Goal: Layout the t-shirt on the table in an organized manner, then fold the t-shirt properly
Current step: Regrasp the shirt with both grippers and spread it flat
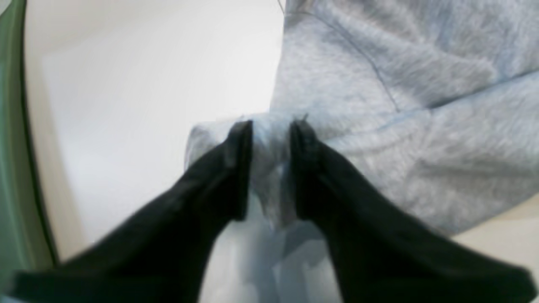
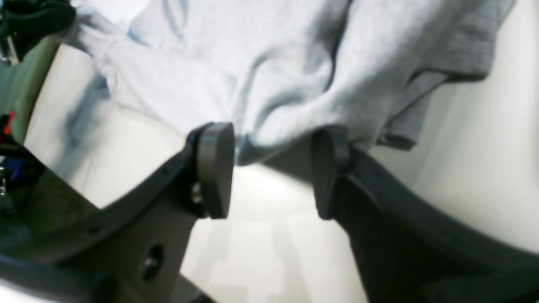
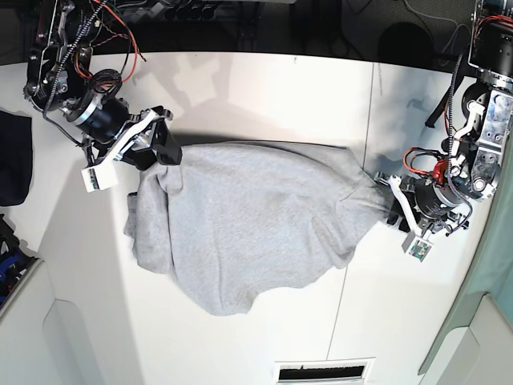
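Observation:
The light grey t-shirt (image 3: 248,224) lies spread and rumpled across the white table (image 3: 264,88), stretched between my two grippers. In the base view my left gripper (image 3: 390,196) sits at the shirt's right-hand tip. The left wrist view shows my left gripper (image 1: 271,126) with its black fingers (image 1: 240,168) apart and a bunch of the t-shirt (image 1: 421,126) lying between them. My right gripper (image 3: 163,138) is at the shirt's upper left corner. Seen from the right wrist, my right gripper (image 2: 273,134) is about half open, and the t-shirt (image 2: 273,63) hangs over the gap with its hem at the pads (image 2: 215,168).
A dark navy cloth (image 3: 14,156) lies at the far left edge. A thin seam (image 3: 373,120) crosses the table on the right. A slotted vent (image 3: 325,371) sits at the front edge. A green surface (image 3: 481,321) borders the table's right side.

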Motion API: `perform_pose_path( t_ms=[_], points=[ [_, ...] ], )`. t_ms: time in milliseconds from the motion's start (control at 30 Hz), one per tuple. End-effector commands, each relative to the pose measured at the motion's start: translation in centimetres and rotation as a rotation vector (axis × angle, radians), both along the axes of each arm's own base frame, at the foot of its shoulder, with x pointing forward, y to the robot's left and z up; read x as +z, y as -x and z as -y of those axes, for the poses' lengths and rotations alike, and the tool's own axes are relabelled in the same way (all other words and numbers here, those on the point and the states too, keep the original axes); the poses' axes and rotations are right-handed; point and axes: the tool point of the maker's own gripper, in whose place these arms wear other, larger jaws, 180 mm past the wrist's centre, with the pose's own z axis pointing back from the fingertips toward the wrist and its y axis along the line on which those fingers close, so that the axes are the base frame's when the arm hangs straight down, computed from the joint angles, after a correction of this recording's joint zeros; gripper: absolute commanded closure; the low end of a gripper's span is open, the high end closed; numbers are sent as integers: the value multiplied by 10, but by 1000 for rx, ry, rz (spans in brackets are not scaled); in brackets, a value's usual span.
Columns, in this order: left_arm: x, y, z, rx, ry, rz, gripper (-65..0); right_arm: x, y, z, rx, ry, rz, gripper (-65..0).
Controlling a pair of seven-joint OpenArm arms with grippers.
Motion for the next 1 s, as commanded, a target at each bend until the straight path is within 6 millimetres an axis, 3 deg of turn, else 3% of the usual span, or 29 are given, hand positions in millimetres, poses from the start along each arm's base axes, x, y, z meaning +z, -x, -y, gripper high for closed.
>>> perform_pose_path(
  t_ms=[0,167,300,400,500,567,633,733,867,967],
  points=[
    [25,-17,-8,7,-4,89,-224,17,-13,9,-26,-7,79,-295],
    [63,-42,-26,93,25,209,-224,45,-36,58,-177,11,215,-295],
    [80,-54,-22,94,79,259,-246,58,-53,98,-291,93,247,-295],
    [81,-58,-16,86,121,294,-314,58,-65,122,-373,165,233,-296],
    [62,-65,-4,102,180,265,-320,33,-76,131,-394,181,165,-333],
    [41,-70,6,130,231,218,-320,7,-82,133,-406,148,99,-374],
    [18,-75,13,166,272,162,-320,-23,-83,128,-403,105,22,-376],
    [-13,-78,22,202,320,86,-320,-61,-77,108,-364,28,-79,-375],
    [-29,-79,45,147,383,45,-320,-90,-66,76,-279,-6,-148,-375],
    [-33,-77,61,124,416,32,-320,-96,-63,54,-205,6,-167,-375]
  ],
)
